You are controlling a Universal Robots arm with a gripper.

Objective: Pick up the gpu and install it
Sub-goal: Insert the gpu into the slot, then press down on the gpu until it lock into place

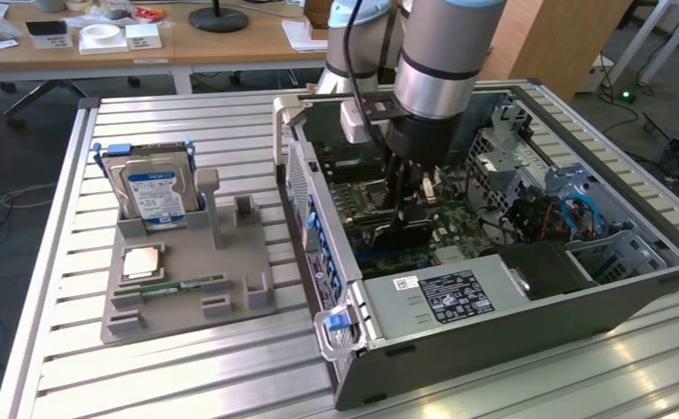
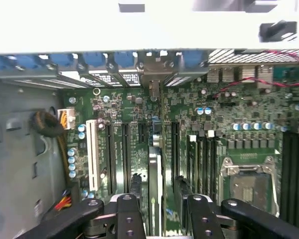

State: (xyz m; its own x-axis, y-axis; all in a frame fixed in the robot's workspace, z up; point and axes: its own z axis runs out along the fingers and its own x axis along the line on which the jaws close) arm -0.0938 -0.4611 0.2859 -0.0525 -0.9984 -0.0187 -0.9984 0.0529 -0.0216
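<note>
The fingers [image 2: 127,219] of the gripper [image 2: 158,221] stand wide apart, one on each side of the gpu [image 2: 155,191], and I cannot tell if they touch it. The gpu stands on its edge between them, seen from above as a thin pale strip with a darker side. It runs in line with the long black slots of the motherboard [image 2: 229,129] and seems to sit in one of them. How deep it sits I cannot tell. Beside it on the green board is a white slot [image 2: 92,154], and on the other side is the bare CPU socket [image 2: 248,186] with its metal frame.

In the exterior view the arm [image 1: 444,61] reaches down into the open computer case [image 1: 456,349], which lies on its side on the slatted metal table [image 1: 200,367]. The gripper is low over the motherboard, near the middle of the case. The grey power supply [image 1: 450,297] with its white label fills the near corner of the case. At the exterior view's left, well apart from the case, a grey holder [image 1: 188,288] carries an upright hard drive [image 1: 154,196] with a blue and white label, a CPU chip [image 1: 141,260] and a narrow green memory stick [image 1: 182,286].
</note>
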